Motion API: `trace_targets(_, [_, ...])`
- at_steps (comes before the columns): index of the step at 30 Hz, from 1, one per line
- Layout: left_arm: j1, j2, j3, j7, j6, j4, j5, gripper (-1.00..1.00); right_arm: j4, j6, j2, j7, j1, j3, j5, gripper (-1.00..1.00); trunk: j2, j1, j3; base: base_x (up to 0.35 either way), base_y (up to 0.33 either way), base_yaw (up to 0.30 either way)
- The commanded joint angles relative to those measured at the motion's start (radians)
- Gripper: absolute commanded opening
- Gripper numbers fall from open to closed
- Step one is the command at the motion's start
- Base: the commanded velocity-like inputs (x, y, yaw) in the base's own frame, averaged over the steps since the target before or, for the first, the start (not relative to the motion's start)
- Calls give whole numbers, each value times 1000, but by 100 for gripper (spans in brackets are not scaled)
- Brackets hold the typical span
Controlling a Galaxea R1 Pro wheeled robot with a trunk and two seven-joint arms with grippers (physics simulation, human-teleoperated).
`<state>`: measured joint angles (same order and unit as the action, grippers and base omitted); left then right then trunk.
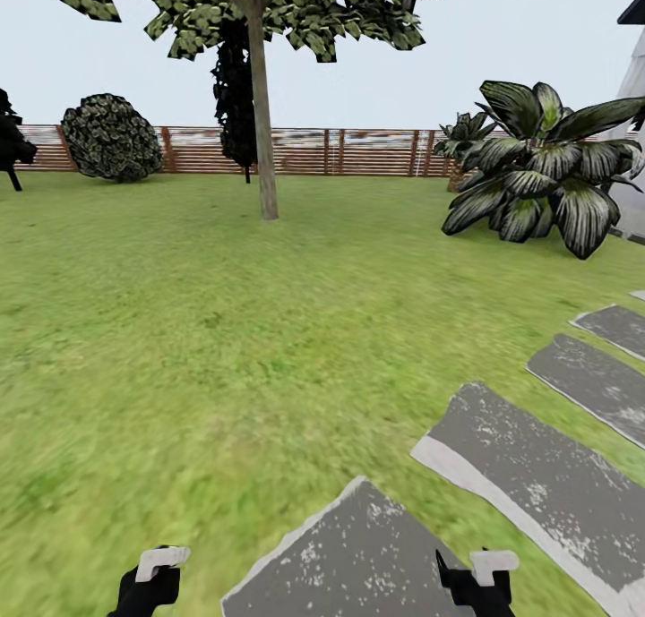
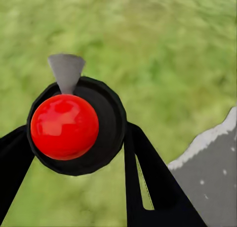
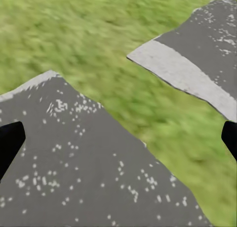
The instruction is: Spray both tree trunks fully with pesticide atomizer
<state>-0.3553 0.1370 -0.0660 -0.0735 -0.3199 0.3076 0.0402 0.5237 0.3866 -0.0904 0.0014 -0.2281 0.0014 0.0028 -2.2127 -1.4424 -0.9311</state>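
Observation:
The pesticide atomizer [image 2: 74, 125], a dark cylinder with a shiny red top and a grey nozzle, sits between the black fingers of my left gripper [image 2: 76, 138], which is shut on it over grass. In the head view my left gripper [image 1: 148, 586] and right gripper [image 1: 479, 583] hang low at the frame's bottom edge. One tree stands far ahead across the lawn, its mottled trunk [image 1: 266, 142] straight under a ragged green crown [image 1: 260, 4]. My right gripper [image 3: 118, 140] is open, empty, above a stone slab [image 3: 74, 162].
Pale grey stone slabs [image 1: 537, 474] run from below me off to the right. A broad-leaved plant [image 1: 537, 169] and the white house corner [image 1: 632, 89] stand at right. A slat fence [image 1: 358, 151], a round bush [image 1: 112, 138] and a narrow black-leaved tree [image 1: 235, 89] line the back.

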Motion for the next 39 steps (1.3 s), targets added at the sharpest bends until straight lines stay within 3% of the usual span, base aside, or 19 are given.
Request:
trace_targets(1, [-1, 0, -6, -8, -2, -1, 4, -100, -1, 3, 0, 0, 0, 0, 0, 100, 0, 0, -1, 339, 0, 0])
trace_targets(39, [-1, 0, -6, -8, -2, -1, 4, -100, -1, 3, 0, 0, 0, 0, 2, 100, 0, 0, -1, 339, 0, 0])
